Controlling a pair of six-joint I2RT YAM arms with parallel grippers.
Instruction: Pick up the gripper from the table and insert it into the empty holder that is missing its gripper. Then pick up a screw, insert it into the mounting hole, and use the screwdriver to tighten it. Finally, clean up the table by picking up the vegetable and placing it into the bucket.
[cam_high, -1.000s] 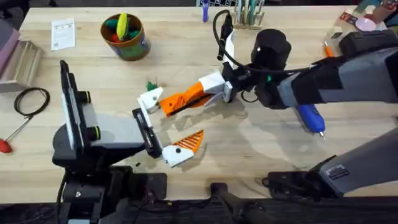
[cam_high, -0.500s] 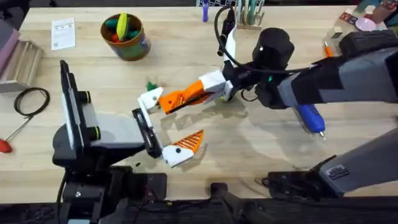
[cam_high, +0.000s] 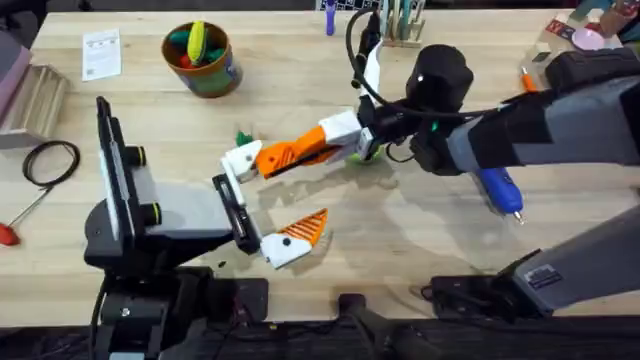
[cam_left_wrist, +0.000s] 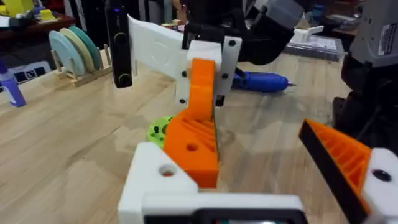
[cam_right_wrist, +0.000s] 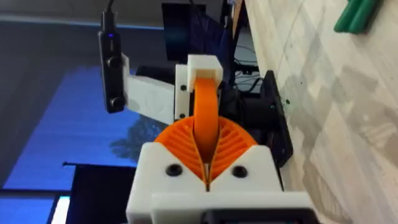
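Observation:
My right gripper (cam_high: 338, 138) is shut on the orange ribbed gripper (cam_high: 295, 152) and holds its base against the white holder (cam_high: 243, 159), the bare finger of my left gripper (cam_high: 268, 200). That left gripper stands open; its other finger carries an orange pad (cam_high: 303, 229). In the left wrist view the orange gripper (cam_left_wrist: 199, 140) rests on the holder (cam_left_wrist: 158, 180). The right wrist view has the pads (cam_right_wrist: 233, 146) clamped on the orange gripper (cam_right_wrist: 205, 115). The dark green vegetable (cam_high: 243, 137) lies just beyond the holder. The bucket (cam_high: 203, 60) stands far left. The blue screwdriver (cam_high: 498, 190) lies under the right arm.
A green disc with holes (cam_high: 366, 152) lies under the right gripper. A red-handled tool (cam_high: 10, 232) and a black cable loop (cam_high: 50, 160) sit at the left edge. A paper card (cam_high: 101, 52) is beside the bucket. A dish rack (cam_high: 400, 25) stands at the back.
The right gripper has shifted slightly away from me with the orange gripper, still against the holder, uncovering the green disc's edge. The left arm has not moved.

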